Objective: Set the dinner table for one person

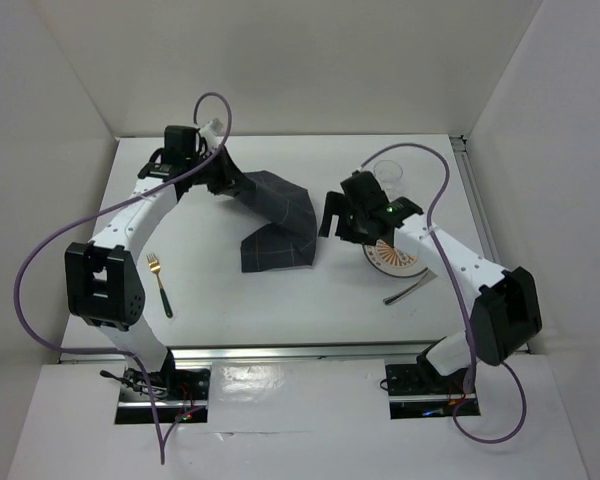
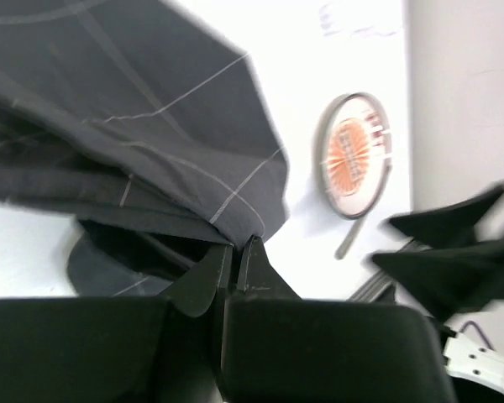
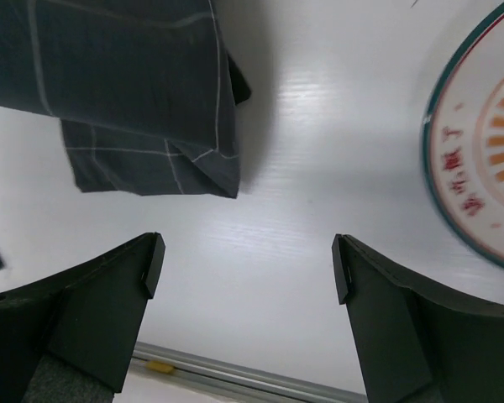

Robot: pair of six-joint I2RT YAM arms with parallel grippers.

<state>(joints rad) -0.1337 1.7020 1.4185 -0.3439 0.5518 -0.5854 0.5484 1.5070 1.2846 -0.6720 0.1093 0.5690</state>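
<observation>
White and matte, the one dinner table (image 1: 310,310) fills the whole floor of the booth, with everything else lying on it or hanging over it.

There are two arms. The left gripper (image 1: 223,180) is up at the far left part of the table, and the left wrist view shows it (image 2: 238,252) pinched tight, fingertips together on an edge of the one placemat (image 1: 275,225). That dark grey checked cloth (image 2: 134,109) is pulled up at the gripper's end and sags down toward the middle of the table, where its lower part lies folded over itself in layers rather than flat. The right wrist camera sees the loose folded end (image 3: 126,75) resting on the white surface.

The right gripper (image 1: 332,215) hangs just right of the cloth, close to it but apart. Its jaws stand wide with nothing between them (image 3: 248,260), only bare tabletop below.

One plate (image 1: 392,258), white with an orange sunburst pattern and a dark rim, sits on the right side, partly under the right arm (image 2: 353,155); its edge shows at the right of the right wrist view (image 3: 487,159). One clear glass (image 1: 388,175) stands beyond it, toward the far right. One grey utensil (image 1: 408,290) lies just beside the plate's near edge; I cannot tell what kind it is. One fork (image 1: 160,285), gold-headed with a black handle, lies alone on the left, well apart from the rest.
</observation>
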